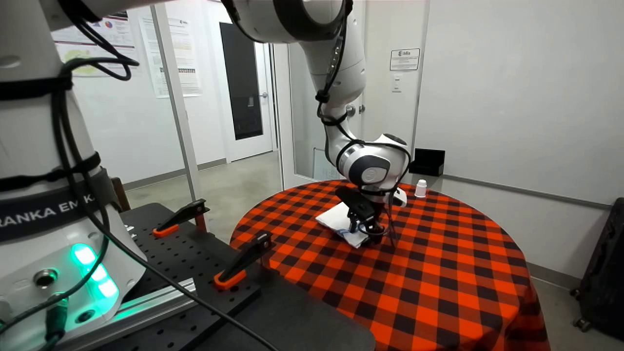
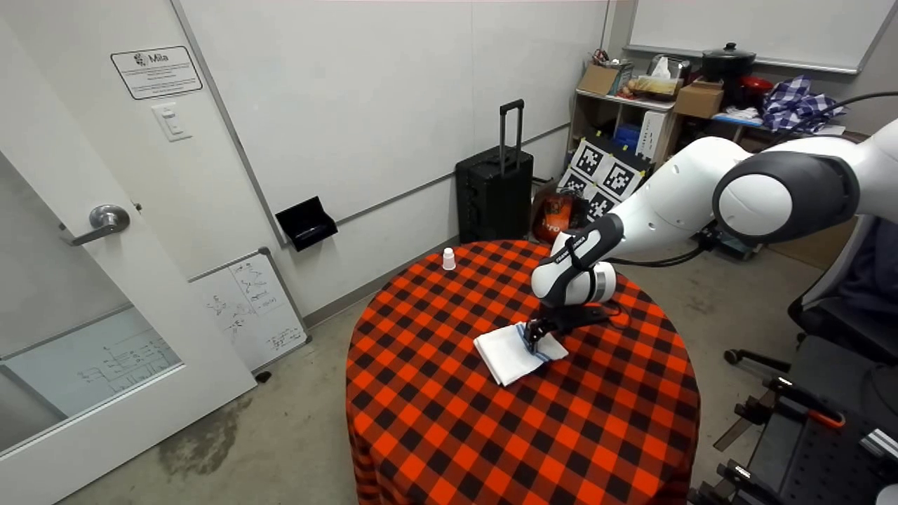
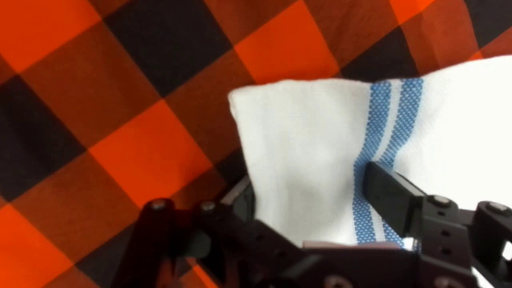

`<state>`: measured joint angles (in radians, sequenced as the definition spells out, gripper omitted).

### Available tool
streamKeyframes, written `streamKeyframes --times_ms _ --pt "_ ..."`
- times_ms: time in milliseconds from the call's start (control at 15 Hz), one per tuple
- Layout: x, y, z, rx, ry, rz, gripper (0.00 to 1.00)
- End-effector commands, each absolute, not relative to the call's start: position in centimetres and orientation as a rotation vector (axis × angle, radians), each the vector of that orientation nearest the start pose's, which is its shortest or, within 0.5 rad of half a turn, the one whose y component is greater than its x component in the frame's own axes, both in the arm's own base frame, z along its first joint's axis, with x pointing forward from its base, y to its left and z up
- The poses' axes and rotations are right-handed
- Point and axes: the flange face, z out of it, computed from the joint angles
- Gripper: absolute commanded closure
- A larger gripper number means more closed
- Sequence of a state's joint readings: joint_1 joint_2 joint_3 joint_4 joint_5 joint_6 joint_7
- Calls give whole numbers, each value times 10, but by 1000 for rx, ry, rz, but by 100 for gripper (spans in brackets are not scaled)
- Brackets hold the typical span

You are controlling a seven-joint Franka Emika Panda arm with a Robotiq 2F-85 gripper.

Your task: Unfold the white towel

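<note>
A white towel with blue stripes lies folded on the table, seen in both exterior views (image 1: 336, 218) (image 2: 506, 356) and in the wrist view (image 3: 304, 120). My gripper is down at the towel's striped end in both exterior views (image 1: 364, 231) (image 2: 534, 339). In the wrist view the gripper (image 3: 308, 178) is open, its fingers wide apart. One finger stands just beyond the towel's short edge, over the tablecloth. The other presses on the blue stripes and dents the cloth. Towel lies flat between the fingers. The finger beyond the edge is partly hidden.
A red and black checked cloth (image 1: 438, 278) covers the round table. A small white bottle (image 2: 448, 259) stands near the table's far edge, also visible in another exterior view (image 1: 420, 188). A black base table with clamps (image 1: 243, 261) adjoins the round table. A whiteboard wall (image 2: 365, 105) stands behind.
</note>
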<state>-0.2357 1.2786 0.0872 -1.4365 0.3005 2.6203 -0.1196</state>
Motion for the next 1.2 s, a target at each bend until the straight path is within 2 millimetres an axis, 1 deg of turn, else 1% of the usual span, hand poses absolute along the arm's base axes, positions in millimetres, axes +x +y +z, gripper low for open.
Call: streamKeyframes --times_ms 0,67,133,333,400,467,533,600,667,1067,1133 --pt "637 -105 -88 -2844 525 88 62" --pt "638 -105 -86 -2847 524 83 69" --pt "639 -105 -84 -2849 523 78 77" --pt "640 -108 -79 -2855 529 68 99" --pt "640 -108 -78 -2855 529 68 100" --pt "640 -108 -77 -2855 531 65 88" --pt "640 -109 -77 -2856 532 65 58" --pt "639 -110 -77 -2852 535 68 56" --pt "639 -111 -77 -2847 537 70 50" --pt "633 -127 -79 -2782 629 49 5" --pt "632 -131 -80 -2765 653 47 1"
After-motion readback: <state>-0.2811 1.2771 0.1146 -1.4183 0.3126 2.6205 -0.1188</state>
